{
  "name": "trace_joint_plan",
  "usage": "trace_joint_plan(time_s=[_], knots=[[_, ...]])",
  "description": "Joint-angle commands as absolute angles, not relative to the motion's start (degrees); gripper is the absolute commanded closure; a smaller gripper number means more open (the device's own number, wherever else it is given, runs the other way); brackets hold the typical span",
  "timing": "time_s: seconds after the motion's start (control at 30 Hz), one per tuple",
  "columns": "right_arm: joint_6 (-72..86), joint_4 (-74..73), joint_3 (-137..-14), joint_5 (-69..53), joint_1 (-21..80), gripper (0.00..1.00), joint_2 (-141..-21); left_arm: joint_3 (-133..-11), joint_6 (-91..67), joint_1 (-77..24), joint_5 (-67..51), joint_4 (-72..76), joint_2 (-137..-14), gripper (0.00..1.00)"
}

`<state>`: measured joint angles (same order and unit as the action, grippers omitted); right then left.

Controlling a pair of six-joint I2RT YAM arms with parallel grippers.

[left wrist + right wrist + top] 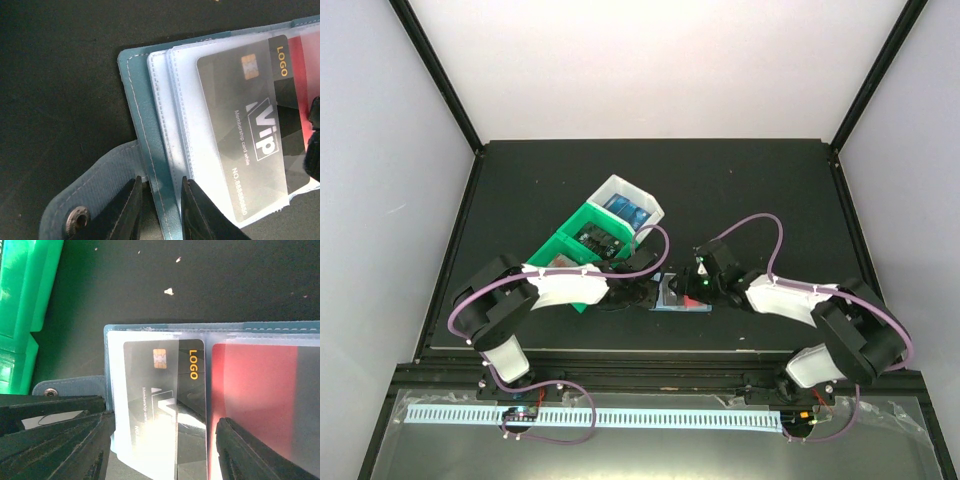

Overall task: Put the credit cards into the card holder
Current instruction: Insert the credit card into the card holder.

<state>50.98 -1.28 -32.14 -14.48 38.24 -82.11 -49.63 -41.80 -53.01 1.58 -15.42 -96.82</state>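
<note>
The flat teal-blue folding card holder point(137, 90) lay open on the black table point(60, 75), where we saw a black plastic VIP card point(240, 135) in one clear sleeve point(187, 115), a red plastic card point(255, 390) beside it. The left gripper point(161, 182) straddled its cover edge; the right gripper point(165, 440) stood open astride the black card.

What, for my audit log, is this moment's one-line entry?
left claw: astride card holder edge | right claw: open over black card | red card: sleeved
</note>
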Motion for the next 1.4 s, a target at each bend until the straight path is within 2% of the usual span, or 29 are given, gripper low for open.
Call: trace_joint_plan(time_s=[0.0,0.17,0.33,0.6,0.9,1.03,1.2,1.33,1.37], knots=[[48.98,-5.7,-34.17,-10.92,39.68,0.4,-83.54,-48.84,-42.99,-53.44,3.2,-18.69,-96.22,0.77],[48.7,-5.51,-35.94,-12.3,40.96,0.46,-86.31,-49.27,-43.12,-53.44,2.73,-19.47,-96.78,0.85],[49.0,-4.12,-36.54,-14.01,41.61,0.49,-87.36,-49.31,-42.66,-53.53,2.05,-19.31,-97.97,0.86],[50.34,0.56,-34.62,-15.54,41.64,0.49,-85.07,-49.32,-42.11,-53.53,2.0,-18.92,-97.71,0.86],[49.85,-6.02,-34.44,-7.71,41.66,0.45,-79.87,-50.15,-40.3,-53.53,4.19,-20.29,-94.9,0.83],[49.04,-9.85,-34.57,-3.21,41.58,0.44,-72.49,-52.85,-37.05,-53.53,7.16,-24.45,-91.04,0.75],[47.19,-14.54,-35.02,1.99,40.6,0.41,-64.73,-62.57,-26.88,-52.55,10.28,-32.11,-87.83,0.55],[46.39,-16.22,-34.59,3.61,39.68,0.41,-61.93,-73.62,-19.12,-49.17,8.45,-38.11,-90.77,0.4],[46.13,-16.38,-34.36,3.8,39.46,0.41,-61.66,-76.3,-17.33,-47.89,7.31,-39.44,-92.17,0.38]])
